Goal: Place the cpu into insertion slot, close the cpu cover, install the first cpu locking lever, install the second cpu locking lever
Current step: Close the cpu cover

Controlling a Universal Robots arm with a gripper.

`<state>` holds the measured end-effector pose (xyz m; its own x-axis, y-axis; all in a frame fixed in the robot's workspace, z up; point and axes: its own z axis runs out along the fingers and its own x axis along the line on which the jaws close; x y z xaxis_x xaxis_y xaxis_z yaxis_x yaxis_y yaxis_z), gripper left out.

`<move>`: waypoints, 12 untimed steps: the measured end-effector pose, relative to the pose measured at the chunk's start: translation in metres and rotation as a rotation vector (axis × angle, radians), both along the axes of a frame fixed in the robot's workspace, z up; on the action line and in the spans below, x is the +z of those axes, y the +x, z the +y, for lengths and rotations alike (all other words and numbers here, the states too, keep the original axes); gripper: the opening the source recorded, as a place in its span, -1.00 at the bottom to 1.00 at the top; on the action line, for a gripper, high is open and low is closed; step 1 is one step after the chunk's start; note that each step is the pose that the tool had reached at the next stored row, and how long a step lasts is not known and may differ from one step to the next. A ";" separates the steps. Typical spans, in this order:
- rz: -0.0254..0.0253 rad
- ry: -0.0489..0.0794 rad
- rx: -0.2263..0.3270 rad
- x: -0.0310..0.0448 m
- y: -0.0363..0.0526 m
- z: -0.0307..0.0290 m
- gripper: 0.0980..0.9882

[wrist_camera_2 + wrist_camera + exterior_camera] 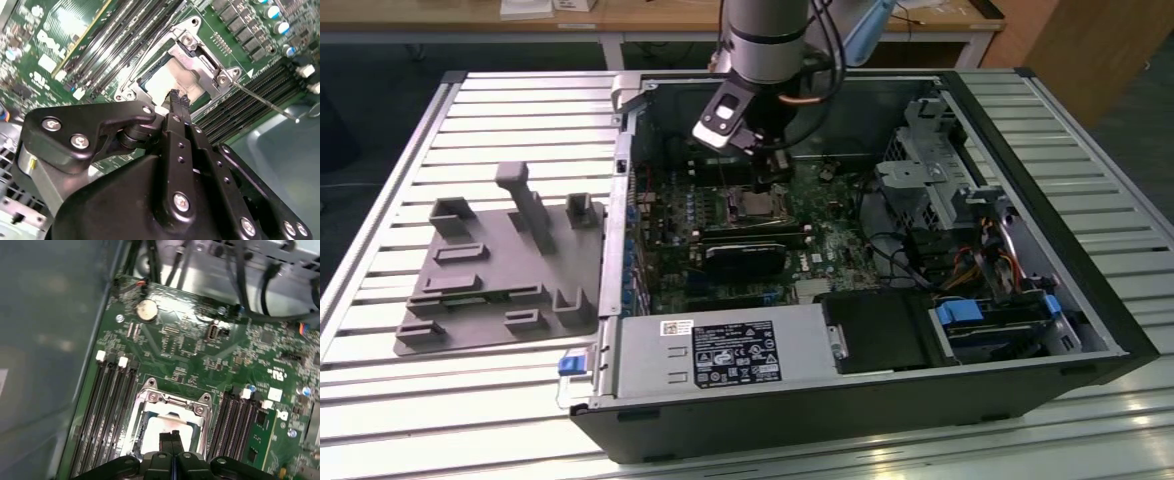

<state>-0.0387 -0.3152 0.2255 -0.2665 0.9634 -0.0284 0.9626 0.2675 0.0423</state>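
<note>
Work with the tool (176, 97) clenched and empty, tips pressed together, poised right over the cpu (165, 80) — seated directly beneath those tips in the insertion slot (126, 93), with the cpu cover (175, 401) apparently lowered around it. Cannot tell whether touching yet. Press on the silvery frame rather than the pale chip top, straight down and gently. Mind the thin locking lever (262, 102) jutting free off to one side of the tool — seemingly unlatched. Avoid scraping sideways across the green board (190, 340).
</note>
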 end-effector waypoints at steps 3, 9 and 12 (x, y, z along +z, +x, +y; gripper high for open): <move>-0.0001 0.000 0.054 -0.0001 0.0000 0.0000 -0.99; -0.0001 0.000 0.164 -0.0001 0.0000 0.0000 -0.99; -0.0001 0.000 0.218 -0.0002 0.0000 0.0000 -0.99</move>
<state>-0.0387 -0.3151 0.2252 -0.4681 0.8832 -0.0283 0.8822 0.4689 0.0424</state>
